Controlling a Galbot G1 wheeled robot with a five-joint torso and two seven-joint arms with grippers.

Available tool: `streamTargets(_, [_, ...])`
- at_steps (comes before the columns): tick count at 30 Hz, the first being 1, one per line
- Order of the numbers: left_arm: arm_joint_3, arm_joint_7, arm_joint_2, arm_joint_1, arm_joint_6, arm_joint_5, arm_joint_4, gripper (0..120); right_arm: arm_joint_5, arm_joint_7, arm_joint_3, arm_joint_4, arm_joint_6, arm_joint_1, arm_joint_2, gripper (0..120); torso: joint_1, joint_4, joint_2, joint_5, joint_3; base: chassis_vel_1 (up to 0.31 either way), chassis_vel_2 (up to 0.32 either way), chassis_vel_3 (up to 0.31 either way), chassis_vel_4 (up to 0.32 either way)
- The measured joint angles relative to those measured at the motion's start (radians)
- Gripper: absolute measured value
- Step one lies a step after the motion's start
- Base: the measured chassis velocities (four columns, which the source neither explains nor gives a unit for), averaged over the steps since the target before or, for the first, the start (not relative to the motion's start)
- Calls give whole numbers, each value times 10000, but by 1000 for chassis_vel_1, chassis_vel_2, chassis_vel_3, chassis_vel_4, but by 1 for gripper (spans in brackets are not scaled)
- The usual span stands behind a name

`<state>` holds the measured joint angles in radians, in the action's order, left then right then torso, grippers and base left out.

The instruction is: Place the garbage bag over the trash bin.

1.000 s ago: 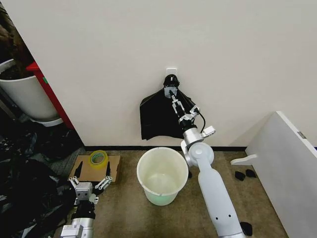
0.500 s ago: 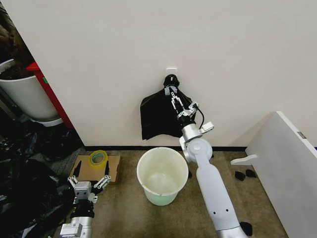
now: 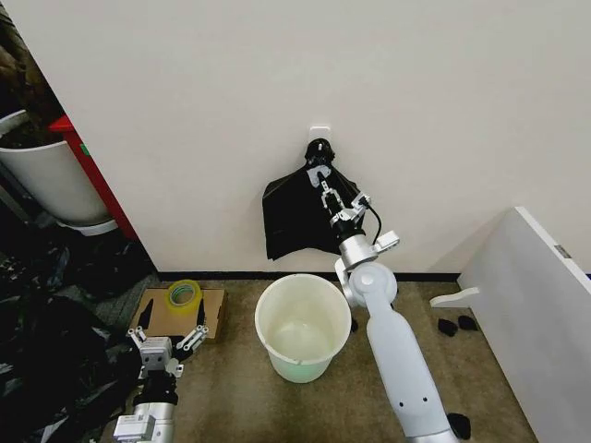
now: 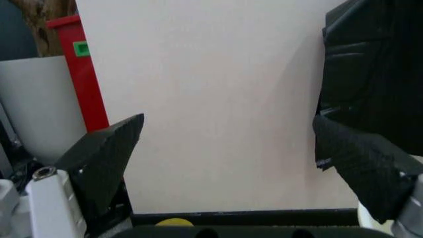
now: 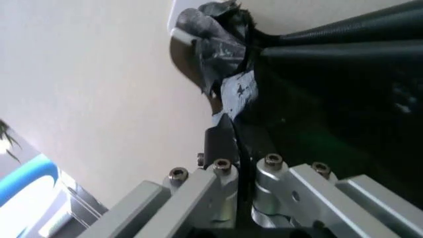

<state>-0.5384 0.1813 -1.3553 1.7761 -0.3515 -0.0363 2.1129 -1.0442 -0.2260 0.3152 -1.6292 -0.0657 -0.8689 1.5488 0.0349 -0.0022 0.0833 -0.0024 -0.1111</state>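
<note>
A cream wall point(image 3: 416, 111) fills the upper scene and meets a brown carpet point(image 3: 231, 397) along a dark baseboard. At far right stands a white panel point(image 3: 540, 305); at far left, a large white tub point(image 3: 46, 180) beside a red post point(image 3: 92, 180), with a heap of black sheeting point(image 3: 42, 351) below them. The right arm point(image 3: 397, 360) rises from the lower edge and reaches up to the wall. The bag point(image 3: 295, 221), a black sack, hangs flat against the wall from a small white hook plate point(image 3: 319, 131), its gathered neck bunched at the hook. The bin point(image 3: 303, 325), a pale translucent pail, stands upright on the carpet directly below the bag, well apart from it and just left of the right arm's elbow; nothing covers its rim. A cardboard sheet point(image 3: 180, 314) lies on the floor left of the bin, bearing a yellow tape roll point(image 3: 183, 293). The right gripper point(image 3: 320, 179) is at the top of the bag, just under the hook; the right wrist view shows its fingers point(image 5: 225, 139) pressed together on a fold of the black plastic. The left gripper point(image 3: 172, 316) is held high, pointing at the wall, its fingers point(image 4: 106, 153) spread wide with nothing between them, well apart from the bin. Small dark scraps point(image 3: 457, 325) lie on the carpet at right.
</note>
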Motion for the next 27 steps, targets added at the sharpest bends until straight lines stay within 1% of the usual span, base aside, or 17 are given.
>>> streamTargets(4, [66,4,3,-74,5,-12,-58,100,787,-8,-206,-856,78,-959,-527,0,0,-2,0,1,0,0,0,0,0])
streamTargets(5, [66,4,3,-74,5,-12,-58,100,787,-8,-206,-856,78,-959,-527,0,0,-2,0,1,0,0,0,0,0])
streamTargets(8, [190,12,-16,-160,14,-21,-152,100,1896,-43,-488,-1749,259,-1993,-853,0,0,-1,0,0,1,0,0,0,0])
streamTargets(9, [190,12,-16,-160,14,-21,-152,100,1896,-43,-488,-1749,259,-1993,-853,0,0,-1,0,0,1,0,0,0,0])
streamTargets(12, [269,13,-26,-183,17,-19,-157,100,3153,-164,-705,-2347,657,-2950,-1118,0,-1,-1,1,0,1,0,0,0,0])
streamTargets(13, [269,13,-26,-183,17,-19,-157,100,3153,-164,-705,-2347,657,-2950,-1118,0,-1,-1,1,0,1,0,0,0,0])
streamTargets(15, [283,15,-3,-203,17,-20,-166,100,3847,-224,-766,-2758,943,-3706,-1392,0,0,-1,1,0,1,0,0,0,0])
streamTargets(17, [285,14,6,-205,17,-22,-171,100,3994,-225,-776,-2856,1015,-3892,-1463,0,0,-2,2,0,1,0,0,0,0])
streamTargets(22, [349,20,25,-271,3,-77,-209,100,5448,-293,-804,-3549,1847,-5437,-2104,0,-1,-1,2,0,2,0,0,0,0])
streamTargets(23, [349,20,25,-271,3,-77,-209,100,5448,-293,-804,-3549,1847,-5437,-2104,0,-1,-1,2,0,2,0,0,0,0])
streamTargets(25, [387,23,32,-304,-2,-95,-237,100,6219,-371,-862,-3645,2403,-6095,-2385,0,-1,-1,2,1,2,0,0,0,0])
streamTargets(26, [387,23,32,-304,-2,-95,-237,100,6219,-371,-862,-3645,2403,-6095,-2385,0,-1,-1,2,1,2,0,0,0,0])
streamTargets(27, [403,25,38,-314,-3,-98,-247,100,6611,-406,-862,-3654,2611,-6317,-2474,0,-1,-1,2,1,1,0,0,0,0])
